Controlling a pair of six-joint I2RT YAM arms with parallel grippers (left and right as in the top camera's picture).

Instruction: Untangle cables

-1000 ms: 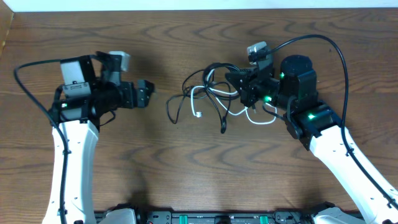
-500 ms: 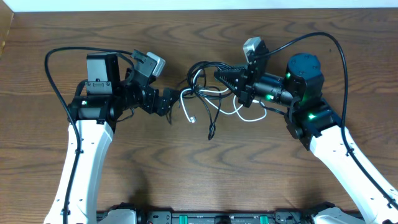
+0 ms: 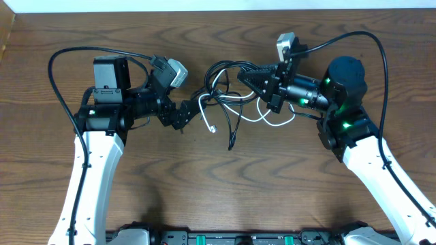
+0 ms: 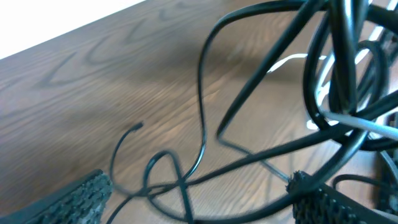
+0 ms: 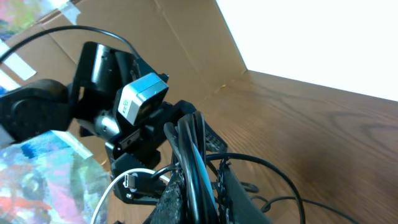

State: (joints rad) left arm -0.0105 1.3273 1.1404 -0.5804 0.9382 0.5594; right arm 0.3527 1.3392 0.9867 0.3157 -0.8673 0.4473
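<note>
The cables are a knot of thin black cords and one white cord, hanging over the middle of the table. My right gripper is shut on a bundle of the black strands and holds the knot up, its fingers pressed to either side. My left gripper is at the knot's left edge and stands open. In the left wrist view its two pads are far apart and thin black strands cross the gap untouched. The white cord's plug dangles beside the left gripper.
The brown wooden table is bare below the cables. Thick black robot cables arc over the left arm and the right arm. A cardboard wall stands beyond the table's far left edge.
My left arm has swung right, from well clear of the knot to its left edge. The right gripper has pulled the bundle up and back.
</note>
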